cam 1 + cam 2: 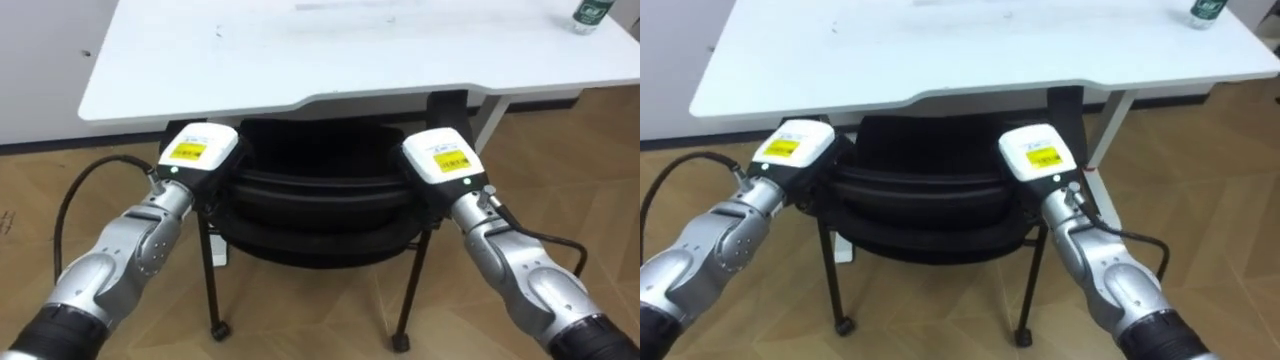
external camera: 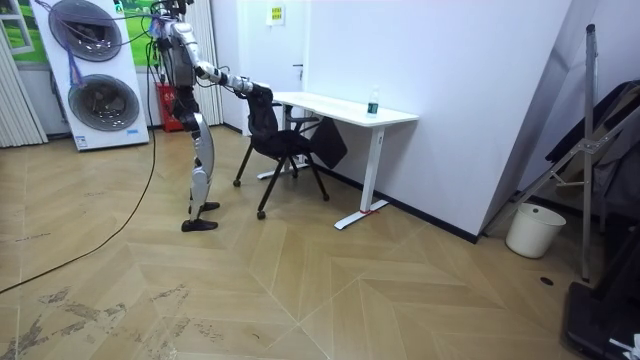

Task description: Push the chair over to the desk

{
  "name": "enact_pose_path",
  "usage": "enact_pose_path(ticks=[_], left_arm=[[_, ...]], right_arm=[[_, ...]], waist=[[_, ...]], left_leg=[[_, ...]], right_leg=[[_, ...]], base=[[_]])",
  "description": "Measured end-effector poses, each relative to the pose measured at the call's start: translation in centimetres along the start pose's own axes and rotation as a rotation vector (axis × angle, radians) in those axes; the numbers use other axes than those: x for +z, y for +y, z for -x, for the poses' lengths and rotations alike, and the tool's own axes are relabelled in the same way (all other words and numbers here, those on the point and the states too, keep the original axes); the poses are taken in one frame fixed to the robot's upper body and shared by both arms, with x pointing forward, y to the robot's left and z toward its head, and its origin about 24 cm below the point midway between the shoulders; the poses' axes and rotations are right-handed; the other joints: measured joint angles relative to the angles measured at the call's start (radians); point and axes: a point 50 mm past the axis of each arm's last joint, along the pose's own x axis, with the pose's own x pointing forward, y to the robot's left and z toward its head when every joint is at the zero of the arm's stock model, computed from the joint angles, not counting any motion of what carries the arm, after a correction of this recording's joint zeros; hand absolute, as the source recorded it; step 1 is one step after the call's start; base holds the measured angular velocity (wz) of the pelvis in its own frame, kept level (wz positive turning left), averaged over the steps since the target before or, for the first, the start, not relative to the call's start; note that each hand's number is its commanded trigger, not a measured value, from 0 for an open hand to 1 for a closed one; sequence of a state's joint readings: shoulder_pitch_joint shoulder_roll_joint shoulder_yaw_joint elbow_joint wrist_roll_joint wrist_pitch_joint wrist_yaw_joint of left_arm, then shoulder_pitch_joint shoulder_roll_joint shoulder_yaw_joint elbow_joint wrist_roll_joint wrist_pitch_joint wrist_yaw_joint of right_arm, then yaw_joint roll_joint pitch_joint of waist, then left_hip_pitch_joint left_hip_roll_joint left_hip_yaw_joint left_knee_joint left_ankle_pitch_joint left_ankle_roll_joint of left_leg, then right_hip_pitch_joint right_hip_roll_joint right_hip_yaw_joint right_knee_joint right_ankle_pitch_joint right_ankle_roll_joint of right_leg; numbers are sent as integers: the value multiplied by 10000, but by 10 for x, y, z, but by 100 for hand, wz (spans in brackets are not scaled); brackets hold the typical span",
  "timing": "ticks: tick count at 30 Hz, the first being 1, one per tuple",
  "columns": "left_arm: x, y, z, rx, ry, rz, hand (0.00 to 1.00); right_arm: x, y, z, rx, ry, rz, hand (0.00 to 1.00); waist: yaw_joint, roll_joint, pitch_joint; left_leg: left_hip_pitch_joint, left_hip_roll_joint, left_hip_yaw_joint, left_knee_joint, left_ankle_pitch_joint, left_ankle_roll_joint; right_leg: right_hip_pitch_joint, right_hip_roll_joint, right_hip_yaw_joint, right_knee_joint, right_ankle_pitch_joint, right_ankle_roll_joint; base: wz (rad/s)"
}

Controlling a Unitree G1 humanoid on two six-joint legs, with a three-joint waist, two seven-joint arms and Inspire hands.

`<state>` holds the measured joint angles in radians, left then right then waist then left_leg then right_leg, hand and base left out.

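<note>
– Chair [image 1: 315, 215] first: where was it, and who had hold of it?
– Lower middle of the eye views, black, on the wooden floor [image 1: 300, 320], with its backrest nearest the robot. The left hand [image 1: 197, 152] sat on the backrest's left end and the right hand [image 1: 440, 156] on its right end. Only the backs of the hands showed, so I could not tell whether either hand was clasping the backrest or merely pressing flat against it.
– Which step was that, in your judgement?
– The push itself, at its end. The seat was already partly beneath the white tabletop [image 1: 300, 50], and in the room view the robot stood upright behind the chair with both arms stretched forward.
– Which way did the chair point?
– Away from the robot, toward the top of the frame, seat leading under the tabletop. The backrest's long axis ran left to right across the frame, roughly parallel to the tabletop's near edge.
– And the next move?
– Letting go of the chair with both hands, I would say.
– Anything farther off?
– A bottle [image 1: 592, 12] stood at the upper right corner, on the tabletop, well apart from the hands.
</note>
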<state>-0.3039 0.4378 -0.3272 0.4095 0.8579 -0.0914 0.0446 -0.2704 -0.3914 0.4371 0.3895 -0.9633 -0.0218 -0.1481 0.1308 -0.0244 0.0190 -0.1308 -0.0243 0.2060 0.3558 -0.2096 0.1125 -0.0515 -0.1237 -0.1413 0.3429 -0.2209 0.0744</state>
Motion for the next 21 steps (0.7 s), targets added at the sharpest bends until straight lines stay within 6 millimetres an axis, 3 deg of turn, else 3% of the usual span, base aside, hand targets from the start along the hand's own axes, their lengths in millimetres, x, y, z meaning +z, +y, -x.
enact_pose_path(ticks=[5, 13, 17, 21], left_arm=[[0, 1, -3, 32, 529, 567, 0], [0, -4, -1, -94, 1001, 810, 0], [-3, -7, 2, -126, 1215, 771, 0], [-7, 4, 2, 314, 1240, 770, 0]], right_arm=[[4, 2, 0, 237, -103, -286, 0], [8, 2, 1, 499, -192, -970, 0], [8, -12, 0, -83, -289, -1021, 0], [-6, -35, 0, -1036, -86, -1051, 0]], waist=[[-111, -33, -41], [-239, 9, -96], [-406, 10, -105], [-454, 5, -106]], left_leg=[[177, 37, 40, -188, 121, 15], [456, 52, 10, -372, 178, -22], [711, 52, -24, -534, 236, -60], [741, 110, -26, -513, 249, -82]], right_leg=[[355, 92, -118, -651, 321, 11], [756, 156, -249, -1045, 473, -9], [1069, 211, -244, -1338, 570, -20], [1203, 293, -227, -1483, 708, -63]], base=[[0], [0], [0], [0]])
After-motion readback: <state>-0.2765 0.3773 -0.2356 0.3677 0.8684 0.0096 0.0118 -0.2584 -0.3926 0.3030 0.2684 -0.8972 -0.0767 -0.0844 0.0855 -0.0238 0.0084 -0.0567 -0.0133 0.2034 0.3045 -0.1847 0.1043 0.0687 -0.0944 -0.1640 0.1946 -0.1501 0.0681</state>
